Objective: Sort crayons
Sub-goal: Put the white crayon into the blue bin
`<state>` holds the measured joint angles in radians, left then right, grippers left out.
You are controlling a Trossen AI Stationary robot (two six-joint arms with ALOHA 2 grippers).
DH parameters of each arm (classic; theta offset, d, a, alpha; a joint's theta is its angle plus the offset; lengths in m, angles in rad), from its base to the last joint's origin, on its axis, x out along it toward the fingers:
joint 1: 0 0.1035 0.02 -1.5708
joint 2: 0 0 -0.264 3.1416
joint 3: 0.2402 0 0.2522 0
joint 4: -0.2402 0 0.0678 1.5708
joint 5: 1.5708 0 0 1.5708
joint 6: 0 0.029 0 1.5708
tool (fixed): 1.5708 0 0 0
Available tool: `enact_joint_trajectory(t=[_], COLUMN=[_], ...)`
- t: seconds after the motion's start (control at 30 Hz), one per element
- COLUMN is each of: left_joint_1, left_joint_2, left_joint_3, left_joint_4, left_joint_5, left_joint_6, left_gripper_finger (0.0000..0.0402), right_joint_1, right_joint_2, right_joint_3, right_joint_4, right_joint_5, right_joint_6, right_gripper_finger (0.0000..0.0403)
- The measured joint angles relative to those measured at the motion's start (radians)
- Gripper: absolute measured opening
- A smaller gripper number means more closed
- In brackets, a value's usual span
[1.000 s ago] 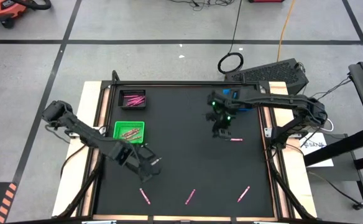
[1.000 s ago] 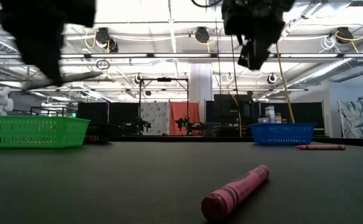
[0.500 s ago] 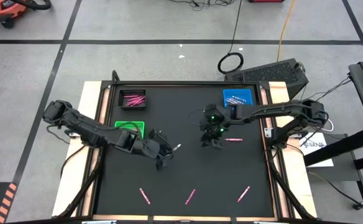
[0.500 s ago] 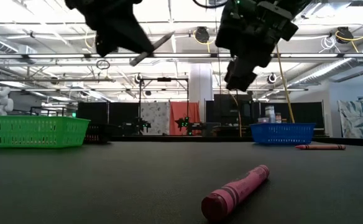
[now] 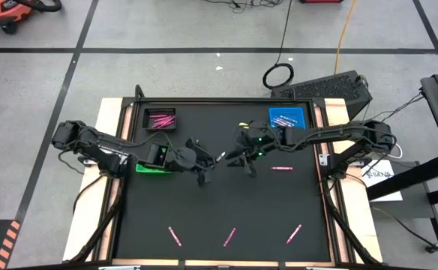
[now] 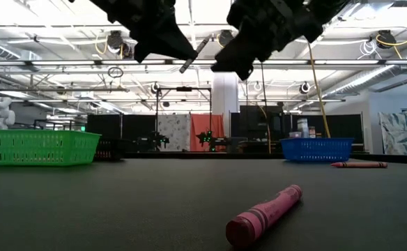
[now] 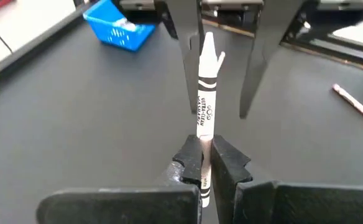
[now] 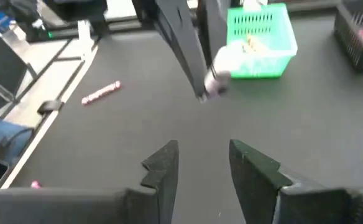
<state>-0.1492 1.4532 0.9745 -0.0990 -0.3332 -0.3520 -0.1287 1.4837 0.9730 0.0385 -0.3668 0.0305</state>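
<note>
While my left gripper [image 7: 206,163] pinches a white crayon [image 7: 205,102] above the middle of the black table [image 5: 226,202], my right gripper [image 8: 203,163] faces it close by with its fingers spread, holding nothing. Below us, one pink crayon [image 5: 281,168] lies to the right, and three more lie along the near edge [image 5: 174,235] [image 5: 229,237] [image 5: 294,232]. A green tray [image 5: 153,166] sits under my left arm, a black tray [image 5: 160,120] of pink crayons at the far left corner, a blue tray [image 5: 287,118] at far right. Beyond the table is a grey tiled floor [image 5: 189,67] with dark lines, and a hall with bright ceiling lights [image 6: 189,21].
</note>
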Motion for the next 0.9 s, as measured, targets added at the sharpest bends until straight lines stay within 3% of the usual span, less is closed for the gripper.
enact_joint_trajectory(t=[0.2, 0.4, 0.7, 0.9], left_joint_1=[0.04, 0.059, 0.073, 0.085], left_joint_2=[0.0, -0.001, 0.0, 0.0], left_joint_3=[0.0, 0.001, 0.001, 0.001], left_joint_4=[0.082, 0.093, 0.093, 0.093], left_joint_5=[0.016, 0.041, 0.044, 0.044], left_joint_6=[0.079, 0.107, 0.133, 0.158], left_gripper_finger=[0.0008, 0.0008, 0.0008, 0.0008], right_joint_1=[0.0, 0.0, 0.0, 0.0], right_joint_2=[0.0, 0.0, 0.0, 0.0], right_joint_3=[0.0, 0.0, 0.0, 0.0], right_joint_4=[0.136, 0.197, 0.242, 0.242], right_joint_5=[0.003, 0.104, 0.108, 0.109], right_joint_6=[-0.016, 0.0, 0.01, 0.01], right_gripper_finger=[0.013, 0.013, 0.0129, 0.0091])
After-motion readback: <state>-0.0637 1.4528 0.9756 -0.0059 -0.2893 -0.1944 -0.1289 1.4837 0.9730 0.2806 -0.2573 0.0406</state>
